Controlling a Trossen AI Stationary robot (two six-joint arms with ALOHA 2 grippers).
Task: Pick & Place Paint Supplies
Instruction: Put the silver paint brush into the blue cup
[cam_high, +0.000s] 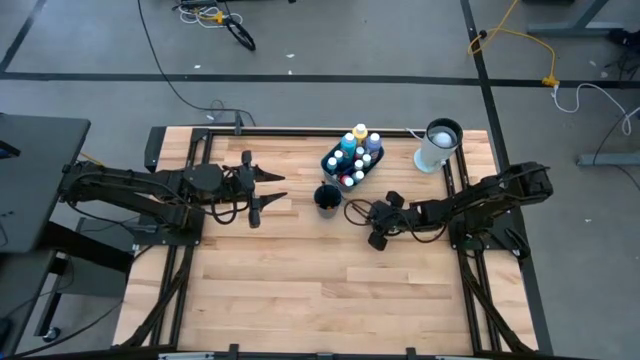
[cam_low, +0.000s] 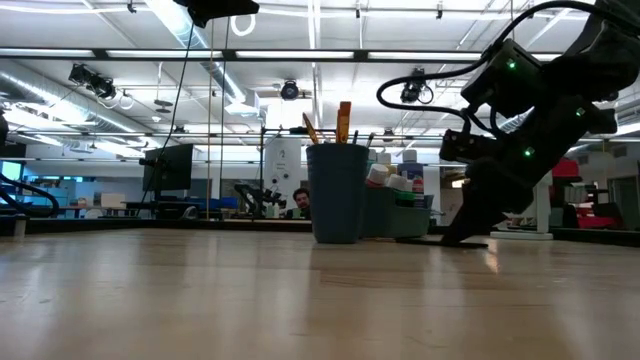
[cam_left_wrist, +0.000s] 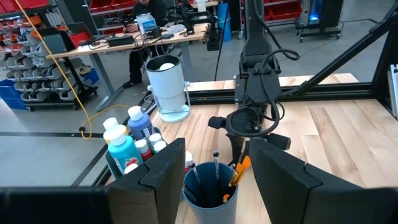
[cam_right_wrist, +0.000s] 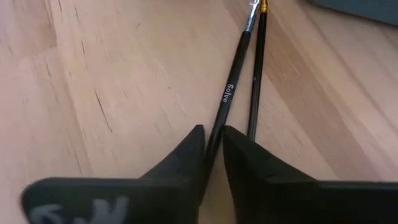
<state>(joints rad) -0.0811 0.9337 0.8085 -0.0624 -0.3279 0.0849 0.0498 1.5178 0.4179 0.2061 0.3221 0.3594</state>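
Note:
A dark blue cup (cam_high: 327, 198) stands mid-table with several brushes upright in it (cam_left_wrist: 214, 163). Behind it a dark tray (cam_high: 330, 160) holds the small paint bottles (cam_high: 352, 152). Two thin dark brushes lie side by side on the wood: one marked with white lettering (cam_right_wrist: 227, 93), the other beside it (cam_right_wrist: 256, 68). My right gripper (cam_right_wrist: 213, 152) is down at the table right of the cup (cam_low: 337, 190), closing on the lettered brush. My left gripper (cam_high: 263, 192) hovers left of the cup, open, touching nothing. My right gripper is closing on the lettered brush's handle (cam_right_wrist: 217, 127) between its two fingertips, toward the end away from the metal ferrule (cam_right_wrist: 251, 17). It comes slanting down from the table's right side. The brush runs on ahead of the fingers and lies flat on the wood.
A tall white cylinder with a dark top (cam_high: 438, 145) stands at the far right, beside the tray. The near half of the table (cam_high: 320, 290) is bare wood. People sit at desks in the room beyond the table.

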